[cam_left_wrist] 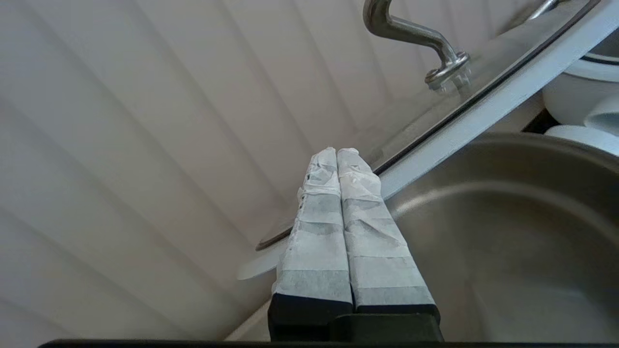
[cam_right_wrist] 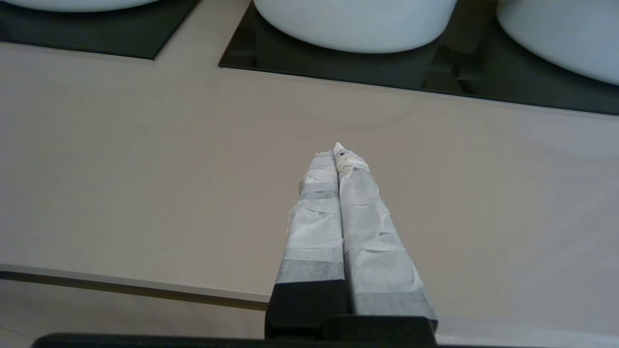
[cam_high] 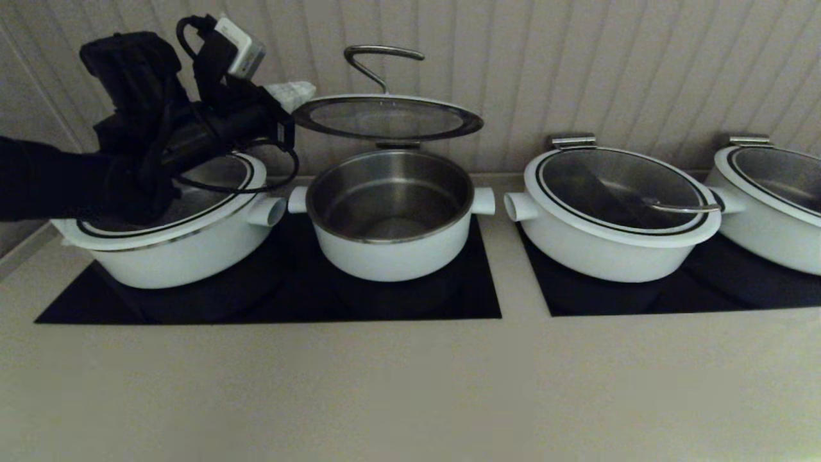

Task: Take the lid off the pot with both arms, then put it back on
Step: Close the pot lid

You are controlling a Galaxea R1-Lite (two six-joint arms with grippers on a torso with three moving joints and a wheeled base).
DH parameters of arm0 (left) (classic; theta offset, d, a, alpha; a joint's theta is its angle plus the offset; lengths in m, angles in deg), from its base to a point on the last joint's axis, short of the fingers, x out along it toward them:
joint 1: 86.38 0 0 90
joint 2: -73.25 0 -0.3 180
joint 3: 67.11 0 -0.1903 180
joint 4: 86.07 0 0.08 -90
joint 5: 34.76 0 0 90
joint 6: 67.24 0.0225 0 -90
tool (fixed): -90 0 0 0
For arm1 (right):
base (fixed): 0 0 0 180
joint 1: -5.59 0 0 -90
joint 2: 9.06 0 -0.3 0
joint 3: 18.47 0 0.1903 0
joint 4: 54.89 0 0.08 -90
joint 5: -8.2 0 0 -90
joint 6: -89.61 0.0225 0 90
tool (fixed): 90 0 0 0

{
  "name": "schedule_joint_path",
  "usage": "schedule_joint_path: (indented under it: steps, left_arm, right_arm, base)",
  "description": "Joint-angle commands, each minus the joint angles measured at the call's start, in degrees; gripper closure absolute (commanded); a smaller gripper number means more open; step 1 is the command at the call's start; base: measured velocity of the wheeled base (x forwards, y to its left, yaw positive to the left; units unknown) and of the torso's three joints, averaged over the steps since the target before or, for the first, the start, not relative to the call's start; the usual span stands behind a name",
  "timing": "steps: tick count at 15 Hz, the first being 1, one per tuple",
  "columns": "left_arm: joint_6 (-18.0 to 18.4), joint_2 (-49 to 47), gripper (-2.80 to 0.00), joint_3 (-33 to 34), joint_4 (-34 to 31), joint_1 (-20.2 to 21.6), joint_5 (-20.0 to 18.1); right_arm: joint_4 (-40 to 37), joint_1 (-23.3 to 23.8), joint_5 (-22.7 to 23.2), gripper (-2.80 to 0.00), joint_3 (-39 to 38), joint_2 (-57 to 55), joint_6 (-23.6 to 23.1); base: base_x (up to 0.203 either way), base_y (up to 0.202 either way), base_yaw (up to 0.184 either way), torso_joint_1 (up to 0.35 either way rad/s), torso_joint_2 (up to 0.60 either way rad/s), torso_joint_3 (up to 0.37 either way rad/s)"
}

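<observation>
The pot (cam_high: pixel 391 244) stands uncovered on the black cooktop, its steel bowl empty. The lid (cam_high: pixel 385 119) stands tilted open on its hinge at the pot's back, with its wire handle (cam_high: pixel 378 61) pointing up; a small steel piece shows under its back edge. My left gripper (cam_high: pixel 294 93) is shut, its taped tips against the lid's left rim. In the left wrist view the gripper (cam_left_wrist: pixel 337 152) lies across the white rim (cam_left_wrist: pixel 483 113), with the pot's bowl (cam_left_wrist: pixel 508 232) below. My right gripper (cam_right_wrist: pixel 337 152) is shut and empty, low over the counter's front, out of the head view.
A wide white pot with a glass lid (cam_high: pixel 186 250) sits under my left arm. Two more wide lidded pots (cam_high: pixel 609 237) (cam_high: pixel 770 212) stand to the right on a second cooktop. A ribbed wall runs close behind. The beige counter (cam_high: pixel 410 385) stretches in front.
</observation>
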Motion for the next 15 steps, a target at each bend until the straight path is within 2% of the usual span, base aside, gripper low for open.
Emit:
schedule_joint_path:
  steps: [1, 9, 15]
  left_arm:
    - [0.1, 0.9, 0.0, 2.4, 1.4, 0.0, -0.1]
    - [0.1, 1.0, 0.0, 4.6, 2.4, -2.5, 0.0]
    - [0.0, 2.2, 0.0, 10.4, 6.1, -2.5, 0.0]
  right_arm:
    - [0.0, 0.0, 0.0, 0.0, 0.0, -0.1, 0.0]
    - [0.0, 0.0, 0.0, 0.0, 0.0, -0.1, 0.0]
    - [0.0, 0.0, 0.0, 0.0, 0.0, -0.1, 0.0]
  base:
    - [0.0, 0.0, 0.0, 0.0, 0.0, 0.0]
    - [0.0, 0.0, 0.0, 0.0, 0.0, 0.0]
    - [0.0, 0.0, 0.0, 0.0, 0.0, 0.0]
